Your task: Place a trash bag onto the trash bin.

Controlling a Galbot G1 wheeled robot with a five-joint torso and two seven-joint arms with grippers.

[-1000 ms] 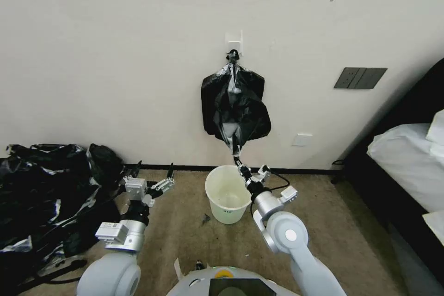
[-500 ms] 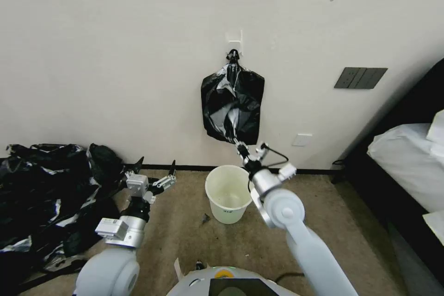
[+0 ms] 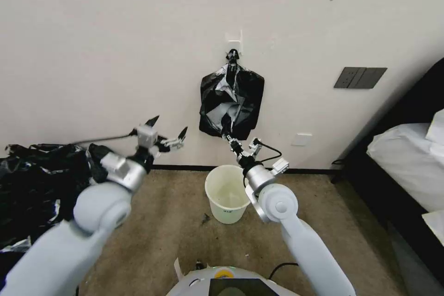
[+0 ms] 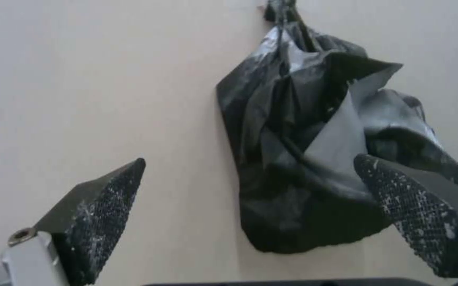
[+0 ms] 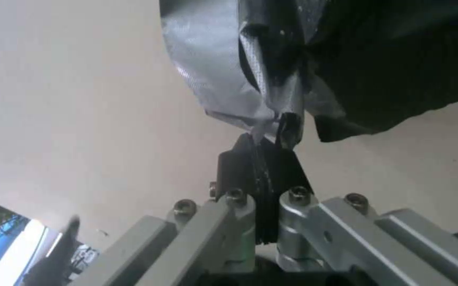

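**Bag pinched at its lower edge, bin waiting below**

Risk lies mainly in the thinness of the grip. The right gripper (image 3: 227, 137) has its fingers closed on only a small fold at the lower edge of the trash bag (image 3: 231, 104), and the plastic looks slick; a pull at the wrong angle could let that fold slide free, or could stretch and tear the film. The bag's knotted top hangs from the wall hook (image 3: 233, 39), so a downward tug may also strain against the knot instead of releasing anything. A further worry is that a single pinch point will not spread the mouth, and the plastic may collapse into a strand instead of draping over the rim.

The left gripper (image 3: 165, 135) is raised off to the left, near the wall and well apart from the bag, its fingers spread wide and holding nothing. In its wrist view the two textured pads (image 4: 101, 222) frame the hanging plastic from a distance.

The bag is glossy black with grey-white sheen, crumpled and folded on itself, lying flat against the wall. The right wrist view shows the lower edge bunched into a narrow twist right at the closed fingertips (image 5: 261, 167).

The trash bin (image 3: 227, 194), a small white bucket, stands on the carpet just below the bag, close to the wall and unlined.
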